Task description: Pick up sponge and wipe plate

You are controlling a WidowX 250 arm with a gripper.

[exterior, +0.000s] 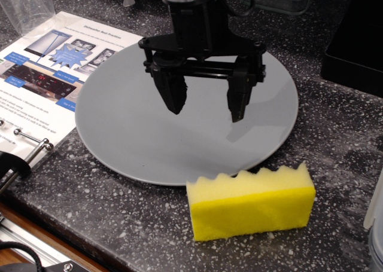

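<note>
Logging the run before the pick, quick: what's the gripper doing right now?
Gripper: open, holding nothing, above the plate; the sponge lies apart on the counter.

Speckled counter (335, 140) (dark) carries plate (125, 116), sponge (251, 209).

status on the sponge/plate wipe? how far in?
Nothing looks done yet. The sponge sits untouched on the counter, just off the near rim of the plate. In hand: the claw hangs open and empty over the plate. Left: move to the sponge, grasp it, then wipe the plate.
</note>
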